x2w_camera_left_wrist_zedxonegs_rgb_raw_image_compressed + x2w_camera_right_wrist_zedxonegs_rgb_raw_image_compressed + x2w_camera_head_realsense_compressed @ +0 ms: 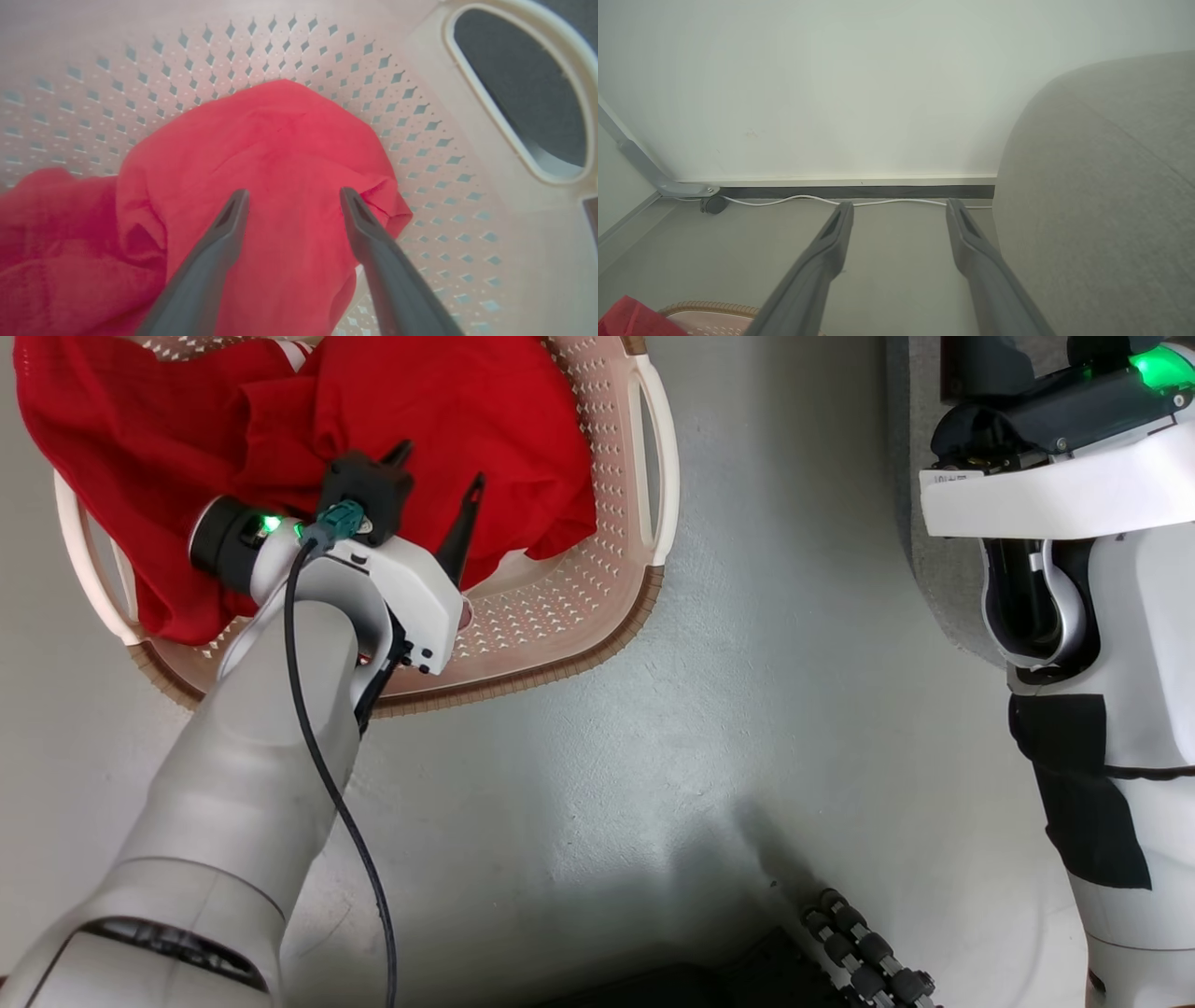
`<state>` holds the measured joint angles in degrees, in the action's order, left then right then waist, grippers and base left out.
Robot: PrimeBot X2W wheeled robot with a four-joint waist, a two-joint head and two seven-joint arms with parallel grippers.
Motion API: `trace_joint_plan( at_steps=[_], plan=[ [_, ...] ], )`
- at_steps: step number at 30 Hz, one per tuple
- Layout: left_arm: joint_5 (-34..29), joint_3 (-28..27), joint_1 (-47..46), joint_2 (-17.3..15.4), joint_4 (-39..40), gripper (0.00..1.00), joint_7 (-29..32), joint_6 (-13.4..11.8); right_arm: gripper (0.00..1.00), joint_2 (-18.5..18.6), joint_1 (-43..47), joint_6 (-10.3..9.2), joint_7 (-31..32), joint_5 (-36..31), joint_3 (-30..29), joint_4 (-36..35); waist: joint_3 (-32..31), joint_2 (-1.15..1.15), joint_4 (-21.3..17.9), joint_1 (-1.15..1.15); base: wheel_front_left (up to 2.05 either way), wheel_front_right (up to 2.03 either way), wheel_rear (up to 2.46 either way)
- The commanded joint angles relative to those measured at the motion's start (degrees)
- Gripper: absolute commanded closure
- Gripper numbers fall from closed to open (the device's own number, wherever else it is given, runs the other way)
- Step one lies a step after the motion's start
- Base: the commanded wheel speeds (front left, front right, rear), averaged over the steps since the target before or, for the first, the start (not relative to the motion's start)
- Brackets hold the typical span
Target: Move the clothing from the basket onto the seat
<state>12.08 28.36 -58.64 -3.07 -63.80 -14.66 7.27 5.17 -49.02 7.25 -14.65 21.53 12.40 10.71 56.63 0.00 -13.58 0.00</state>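
Upholstery of the large light grey fabric sofa (pixel 1101 210) rises at our right. Left of it, on the grey floor (pixel 653 784), the cream perforated plastic laundry basket (pixel 579 607) holds the bright red fabric clothing (pixel 420 411). Our left gripper (pixel 439 467) is poised over that clothing, fingers spread and grasping nothing. Our right gripper (pixel 900 205) gapes empty beside the sofa.

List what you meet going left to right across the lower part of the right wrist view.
Red clothing in the corner → brown rim of the basket → right gripper, open over bare floor → grey seat at the right edge.
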Motion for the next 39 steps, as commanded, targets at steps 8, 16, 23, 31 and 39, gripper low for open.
trace_joint_plan(
  at_steps=[8,16,23,31,39],
  plan=[
    [-1.3,1.7,-5.6,-2.6,-6.9,0.0,0.3,-0.9,0.0,-1.0,0.8,0.24,-0.3,0.7,1.3,-2.4,2.0,0.0,-1.6,0.0,0.0,0.0,0.0],
    [-2.1,3.6,-7.3,-1.9,-9.4,0.0,4.1,-2.3,0.0,-1.6,1.5,0.24,-0.3,1.1,1.3,-3.0,2.3,0.0,-3.1,0.0,0.0,0.0,0.0],
    [-2.1,4.5,-7.4,-1.7,-9.8,1.0,3.7,-3.2,0.0,-2.0,1.9,0.24,-0.3,1.5,0.9,-3.0,1.8,0.0,-3.5,0.0,0.0,0.0,0.0],
    [-0.8,4.4,-5.0,-1.2,-9.9,1.0,1.0,-3.1,0.0,-2.2,2.7,0.24,-0.3,1.5,0.4,-2.0,-2.1,0.0,-2.3,0.0,0.0,0.0,0.0],
    [1.5,4.2,-0.2,-0.2,-7.9,1.0,-0.2,-2.4,0.0,-1.5,5.0,0.24,-0.3,1.3,-0.1,0.4,-8.9,0.0,-0.5,0.0,0.0,0.0,0.0]
  ],
)
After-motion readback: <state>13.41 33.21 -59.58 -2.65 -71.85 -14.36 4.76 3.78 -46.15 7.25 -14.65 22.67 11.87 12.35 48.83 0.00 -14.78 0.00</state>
